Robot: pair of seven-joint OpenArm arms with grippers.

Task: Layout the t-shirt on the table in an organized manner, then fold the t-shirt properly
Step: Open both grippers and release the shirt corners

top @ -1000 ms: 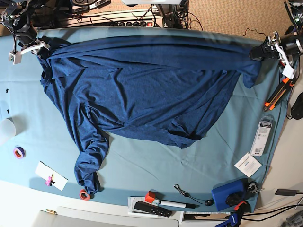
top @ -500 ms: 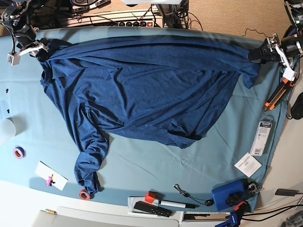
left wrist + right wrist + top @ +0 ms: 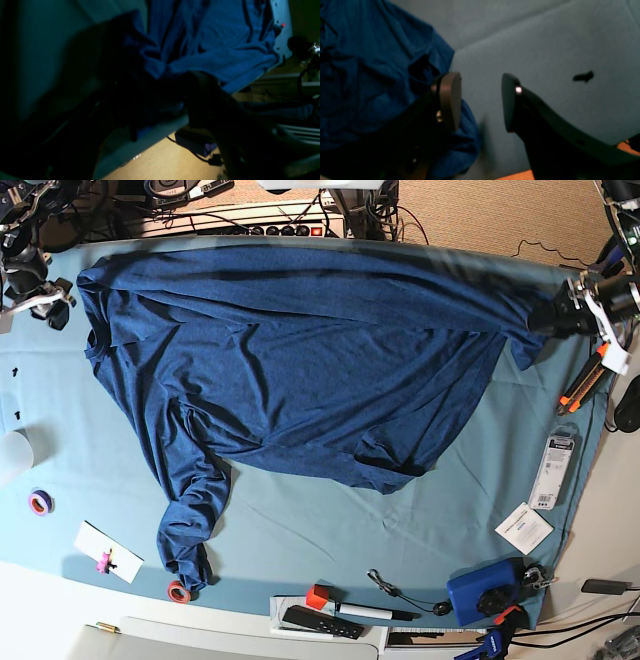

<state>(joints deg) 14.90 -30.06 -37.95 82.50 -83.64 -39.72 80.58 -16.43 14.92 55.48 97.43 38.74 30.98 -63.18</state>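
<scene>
T-shirt (image 3: 300, 370) is lying across the worktop (image 3: 480, 465), with its long bunched edge on your robot's side, running nearly from one arm to the other. Your left pincer (image 3: 156, 100) is open at one end of that edge, with dark fabric between the fingers; the wrist view's pretty murky there, so can't tell you if they touch it. Your right pincer (image 3: 481, 102) is open too, no grip on anything, shirt corner just beside it and bare teal cloth (image 3: 545, 55) showing through the gap.

Further out on your left you've got an orange-and-black tool (image 3: 584, 380), then a long white package (image 3: 553, 469) and a square white packet (image 3: 523, 529). The shirt's middle is fairly flat, though one sleeve's crumpled near the body and the other trails away from you, its end touching a red tape roll (image 3: 178, 591). Another roll (image 3: 40, 502), purplish, sits off to your right. Far edge has a blue device (image 3: 483, 591), a small cable (image 3: 408, 593) and a red block (image 3: 317, 596).
</scene>
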